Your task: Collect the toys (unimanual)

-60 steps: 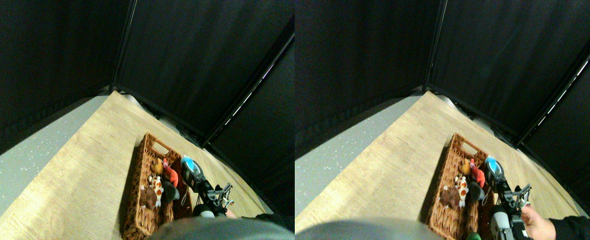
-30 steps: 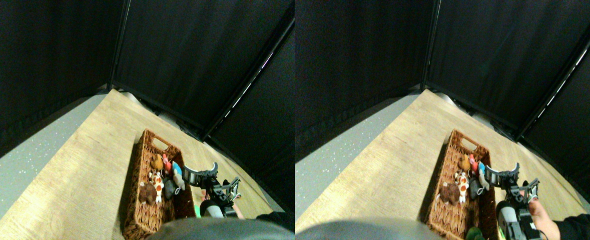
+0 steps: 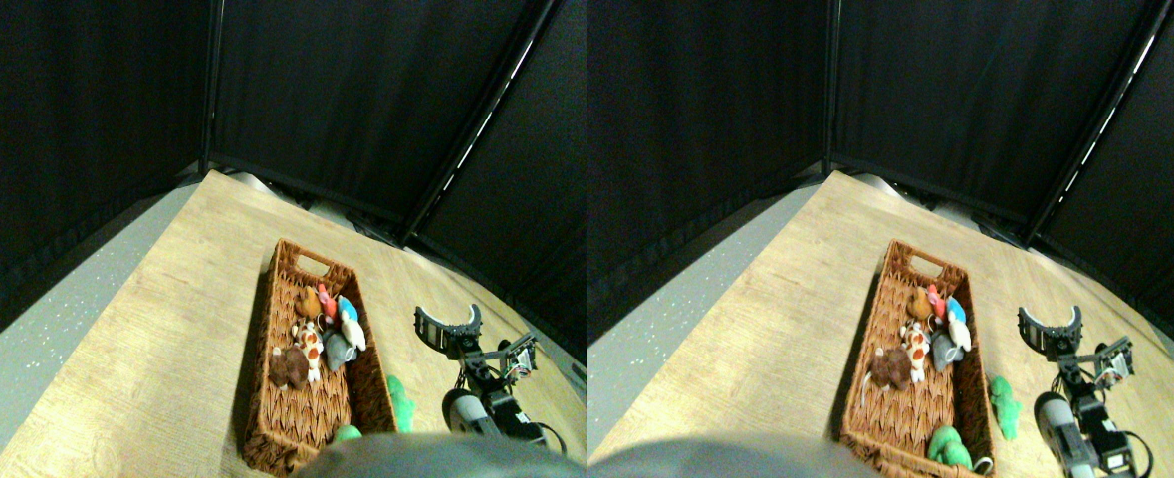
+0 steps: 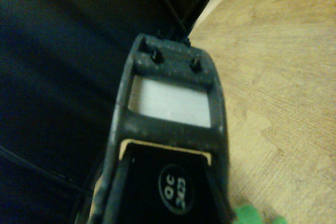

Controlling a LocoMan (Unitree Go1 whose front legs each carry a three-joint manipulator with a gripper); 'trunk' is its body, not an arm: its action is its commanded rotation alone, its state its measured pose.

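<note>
Several toys lie in the long woven basket (image 3: pixel 293 418): an orange-brown one (image 3: pixel 310 302), a red one (image 3: pixel 326 296), a blue one (image 3: pixel 349 310), a grey one (image 3: pixel 338 350), a spotted one (image 3: pixel 310 345) and a brown one (image 3: pixel 287 368). A green toy (image 3: pixel 399 400) lies on the wooden table just right of the basket. Another green toy (image 3: pixel 347 434) shows at the basket's near end. My right gripper (image 3: pixel 447 318) hangs open and empty to the right of the basket, above the table. In the wrist view the dark jaw frame (image 4: pixel 169 103) fills the middle, with a green toy (image 4: pixel 248 216) at the edge.
Black curtain walls (image 3: pixel 348 90) on dark frame poles close off the back and right. The wooden table has a grey speckled floor (image 3: pixel 39 339) beyond it on the left.
The blue toy went from my gripper into the basket. The gripper opened and moved right, away from the basket. The person's hand at the lower right is gone. The camera has shifted.
</note>
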